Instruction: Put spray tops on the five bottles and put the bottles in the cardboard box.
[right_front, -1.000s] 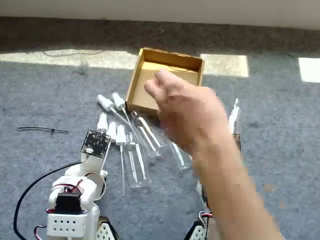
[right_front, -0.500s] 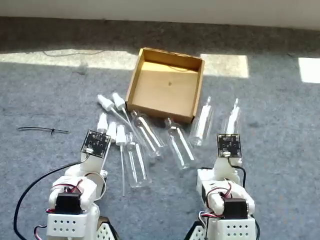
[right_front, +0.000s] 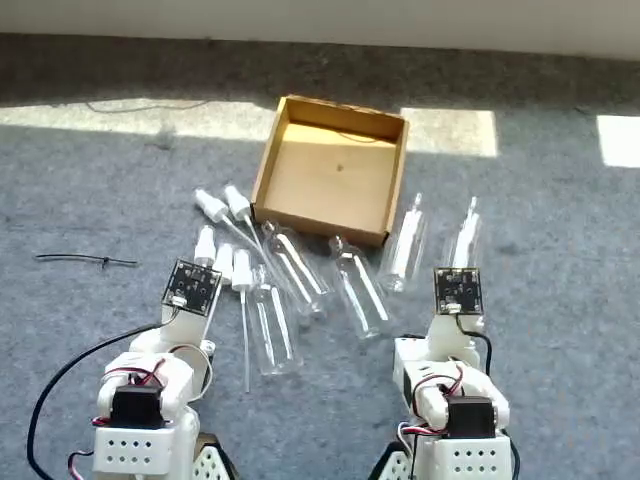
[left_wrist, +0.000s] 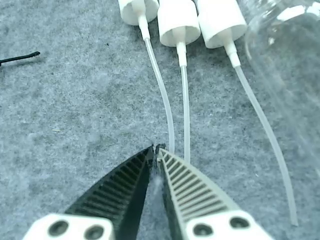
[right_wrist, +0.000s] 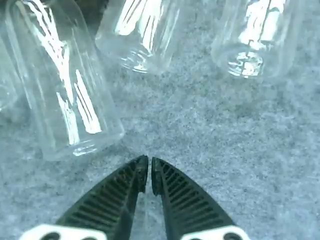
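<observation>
Five clear bottles lie on their sides on the grey worktop (right_front: 560, 330), all outside the cardboard box (right_front: 320, 226), which sits open-topped toward the far side. From the high view, one bottle (right_front: 272, 325) lies nearest the left arm (right_front: 150, 395), a second (right_front: 296, 265) and a third (right_front: 360, 290) angle up toward the box's near wall, and a fourth (right_front: 404, 250) and fifth (right_front: 462, 242) lie just off the box's right corner, ahead of the right arm (right_front: 452, 400). Five white spray tops lie loose left of the box: two (right_front: 211, 205) (right_front: 238, 203) close by its left corner and three (right_front: 205, 243) (right_front: 224, 262) (right_front: 241, 270) in a row nearer the left arm, their thin dip tubes trailing toward the arms. A black cable tie (right_front: 85, 260) lies well apart on the left. The left tool (left_wrist: 155, 150) hovers low over the worktop with its jaws drawn narrow, tips nearly touching and holding nothing, right at the ends of two dip tubes (left_wrist: 167, 105); three white caps sit beyond it, with a bottle's wall beside them. The right tool (right_wrist: 149, 165) is likewise pinched almost closed and holds nothing, just short of the base of one bottle, with two more bottle bases farther off.
</observation>
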